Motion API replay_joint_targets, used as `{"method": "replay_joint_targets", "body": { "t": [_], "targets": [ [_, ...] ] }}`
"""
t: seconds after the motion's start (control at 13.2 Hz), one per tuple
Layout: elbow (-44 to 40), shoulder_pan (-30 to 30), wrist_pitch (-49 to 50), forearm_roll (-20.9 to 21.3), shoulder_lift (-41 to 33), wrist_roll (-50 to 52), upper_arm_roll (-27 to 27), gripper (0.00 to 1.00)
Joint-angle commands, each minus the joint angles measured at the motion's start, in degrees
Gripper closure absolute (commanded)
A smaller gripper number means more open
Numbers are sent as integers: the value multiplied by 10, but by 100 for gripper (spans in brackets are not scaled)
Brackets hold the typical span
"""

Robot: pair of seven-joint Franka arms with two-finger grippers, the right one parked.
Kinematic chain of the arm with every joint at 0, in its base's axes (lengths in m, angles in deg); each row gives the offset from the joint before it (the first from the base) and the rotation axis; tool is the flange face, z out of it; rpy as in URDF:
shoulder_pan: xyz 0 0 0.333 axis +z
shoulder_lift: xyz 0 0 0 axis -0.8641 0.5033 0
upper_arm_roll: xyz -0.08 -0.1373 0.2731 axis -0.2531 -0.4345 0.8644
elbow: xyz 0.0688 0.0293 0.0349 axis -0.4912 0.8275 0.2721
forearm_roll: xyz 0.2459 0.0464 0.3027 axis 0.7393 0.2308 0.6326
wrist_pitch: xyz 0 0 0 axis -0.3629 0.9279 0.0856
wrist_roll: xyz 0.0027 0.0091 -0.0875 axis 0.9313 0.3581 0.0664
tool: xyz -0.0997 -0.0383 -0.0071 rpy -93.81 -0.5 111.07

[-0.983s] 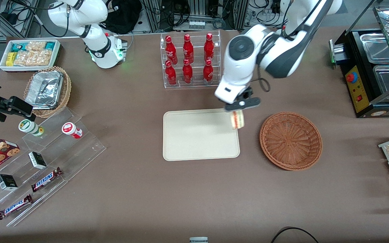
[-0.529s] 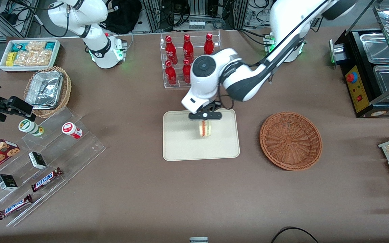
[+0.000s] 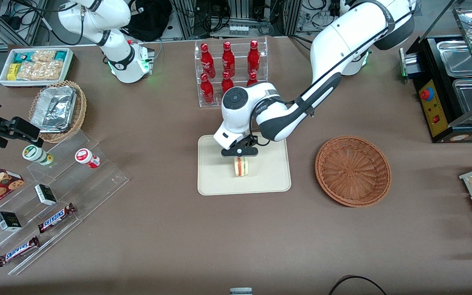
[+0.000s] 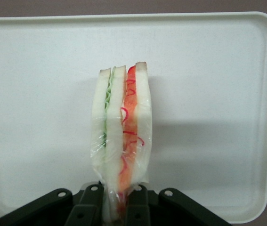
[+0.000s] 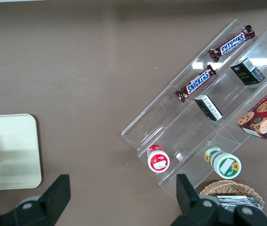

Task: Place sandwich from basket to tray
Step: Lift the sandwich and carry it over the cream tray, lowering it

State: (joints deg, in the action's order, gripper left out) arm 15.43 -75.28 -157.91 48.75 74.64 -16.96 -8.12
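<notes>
Clamping the sandwich (image 3: pixel 241 166) at its narrow tip, end effector (image 3: pixel 239 153) over the middle of the tray (image 3: pixel 215 180), fingers (image 4: pixel 90 202) pinched tight on the bread. Hanging edge-on from that grip, bread slices upright, orange-red and green filling stripe facing the wrist camera (image 4: pixel 121 141); whether touching the tray floor or just above it, cannot tell. Showing bare cream surface on every side of the sandwich, with the low rim and rounded corners (image 4: pixel 265 28) well apart from it. Lying just beside the tray toward the working arm's end of the desk (image 3: pixel 178 229), separated by a strip of brown desk, the round wicker basket (image 3: pixel 353 170), nothing inside. Standing farther from the front camera than the tray, the clear rack of red bottles (image 3: pixel 230 73), partly covered by the arm's wrist housing. Spreading toward the parked arm's end, well apart from the tray, the clear stepped display (image 3: pixel 55 196) with snack bars and small jars. Leaving a wide open band of desk between the tray's near edge and the front camera.
</notes>
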Motion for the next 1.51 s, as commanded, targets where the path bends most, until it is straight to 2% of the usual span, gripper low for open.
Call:
{"method": "replay_joint_targets", "body": {
  "t": [0.0,0.23,0.3,0.45,0.53,0.76,1.06,1.44],
  "targets": [
    [-14,-16,2,12,7,13,19,91],
    [-15,-33,1,32,19,15,35,88],
    [-15,-34,0,34,24,14,35,84],
    [-16,-34,-3,34,26,12,35,23],
    [-17,-33,-5,31,24,15,35,0],
    [-21,-29,-3,28,11,15,34,0],
    [-21,-27,29,17,-66,28,34,0],
    [-19,31,153,-66,-214,33,34,0]
  ]
}}
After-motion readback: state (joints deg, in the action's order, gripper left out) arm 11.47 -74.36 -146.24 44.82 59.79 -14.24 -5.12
